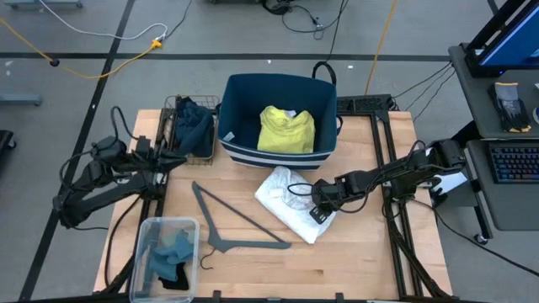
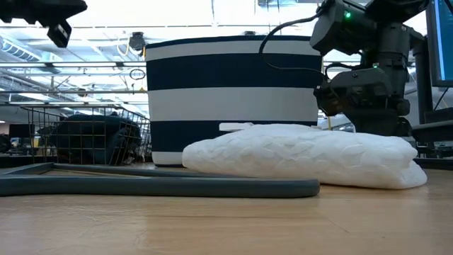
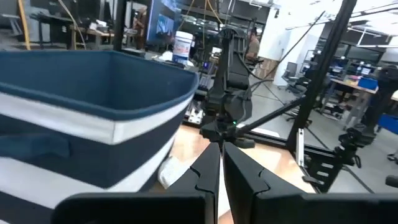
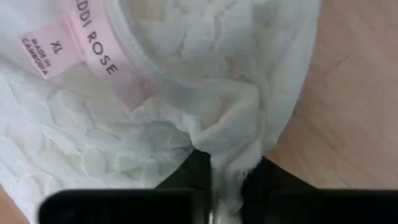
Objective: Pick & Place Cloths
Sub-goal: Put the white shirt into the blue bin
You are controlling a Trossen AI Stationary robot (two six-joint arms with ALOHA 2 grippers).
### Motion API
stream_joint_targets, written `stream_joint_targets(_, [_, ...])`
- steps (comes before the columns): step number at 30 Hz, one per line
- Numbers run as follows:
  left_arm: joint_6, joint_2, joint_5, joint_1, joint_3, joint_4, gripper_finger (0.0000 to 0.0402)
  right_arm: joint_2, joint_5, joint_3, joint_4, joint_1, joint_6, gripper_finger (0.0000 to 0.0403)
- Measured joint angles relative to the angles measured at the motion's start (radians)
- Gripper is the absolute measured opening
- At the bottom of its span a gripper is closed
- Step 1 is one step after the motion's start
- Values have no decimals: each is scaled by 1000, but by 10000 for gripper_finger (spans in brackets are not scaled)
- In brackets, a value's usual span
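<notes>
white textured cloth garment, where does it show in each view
High view: the white textured cloth garment lies mid-table, below the navy striped fabric basket.
Low view: it fills centre right, in front of that basket.
Left wrist view: only a white corner beside the basket.
Right wrist view: it fills the picture.
Shared landmark: the basket.

- white cloth point(image 1: 290, 202): soft fabric, puckered, quilted-looking texture, matt; pink woven label point(image 4: 106, 59)
- table point(image 1: 337, 261): light wood, smooth, visible grain
- hanger point(image 1: 240, 220): grey plastic, matt
- bin point(image 1: 244, 147): navy and white striped fabric
- basket point(image 1: 173, 126): dark wire metal
- yellow cloth point(image 1: 286, 130): soft fabric
</notes>
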Motion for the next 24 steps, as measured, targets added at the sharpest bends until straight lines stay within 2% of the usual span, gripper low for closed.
stream_joint_targets(6, [-19, -34, 15, 0, -65, 10, 21, -9, -22, 1, 15, 0, 26, 28])
stream_joint_targets(11, [-37, -36, 11, 0, -118, 22, 21, -71, -59, 0, 50, 9, 46, 28])
stream_joint_targets(20, [-89, -34, -217, 0, -178, 89, 21, -247, -21, 2, 76, 67, 138, 28])
stream_joint_targets(24, [-77, -34, -227, 0, -187, 89, 21, -290, -21, 2, 129, 97, 161, 28])
